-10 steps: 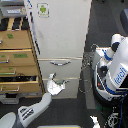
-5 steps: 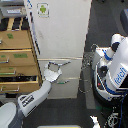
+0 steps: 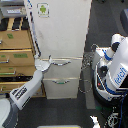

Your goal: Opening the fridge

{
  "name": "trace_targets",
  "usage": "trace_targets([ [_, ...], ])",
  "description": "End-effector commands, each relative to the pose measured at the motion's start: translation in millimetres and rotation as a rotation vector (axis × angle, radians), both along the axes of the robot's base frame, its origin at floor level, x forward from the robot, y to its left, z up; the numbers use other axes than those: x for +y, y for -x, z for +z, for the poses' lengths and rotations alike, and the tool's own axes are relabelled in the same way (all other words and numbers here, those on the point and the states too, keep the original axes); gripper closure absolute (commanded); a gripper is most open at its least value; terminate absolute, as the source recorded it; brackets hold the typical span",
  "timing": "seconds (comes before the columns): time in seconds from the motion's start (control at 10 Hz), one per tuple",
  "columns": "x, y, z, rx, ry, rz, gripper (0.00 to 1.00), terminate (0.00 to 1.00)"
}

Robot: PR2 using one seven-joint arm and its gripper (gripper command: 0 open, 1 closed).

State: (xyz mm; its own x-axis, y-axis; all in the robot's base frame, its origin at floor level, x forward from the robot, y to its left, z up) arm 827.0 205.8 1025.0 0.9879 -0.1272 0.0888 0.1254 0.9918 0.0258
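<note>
1 tall white fridge (image 3: 62,40) with 2 silver-handled lower drawers stands just right of the tan wooden cabinet (image 3: 17,55), and the grey-white gripper (image 3: 46,64) at its upper drawer handle is too blurred to tell whether open.

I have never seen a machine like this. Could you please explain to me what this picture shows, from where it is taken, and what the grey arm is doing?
The picture comes from one camera off the arm; from where it looks is not on record. The tall white box is a fridge with a green sticker on its upper door and two drawers below. The grey and white arm coming from the lower corner on the exterior view's left belongs to a PR2 robot. Its gripper is at the end of the upper drawer's silver handle; whether it has closed on it is too small to tell. Beside the fridge stands a tan wooden cabinet. Another white robot stands on the exterior view's right.
</note>
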Motion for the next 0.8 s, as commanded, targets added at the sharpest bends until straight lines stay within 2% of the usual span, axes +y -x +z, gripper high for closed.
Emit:
trace_targets([
  [0.1, 76.7, -46.6, 48.5, 0.019, 0.074, 0.043, 0.0, 0.0],
  [0.3, 84.2, -62.1, 45.6, 0.032, 0.146, 0.059, 0.0, 0.0],
  [0.8, 82.2, -93.1, 44.1, 0.055, 0.163, 0.054, 0.0, 0.0],
])
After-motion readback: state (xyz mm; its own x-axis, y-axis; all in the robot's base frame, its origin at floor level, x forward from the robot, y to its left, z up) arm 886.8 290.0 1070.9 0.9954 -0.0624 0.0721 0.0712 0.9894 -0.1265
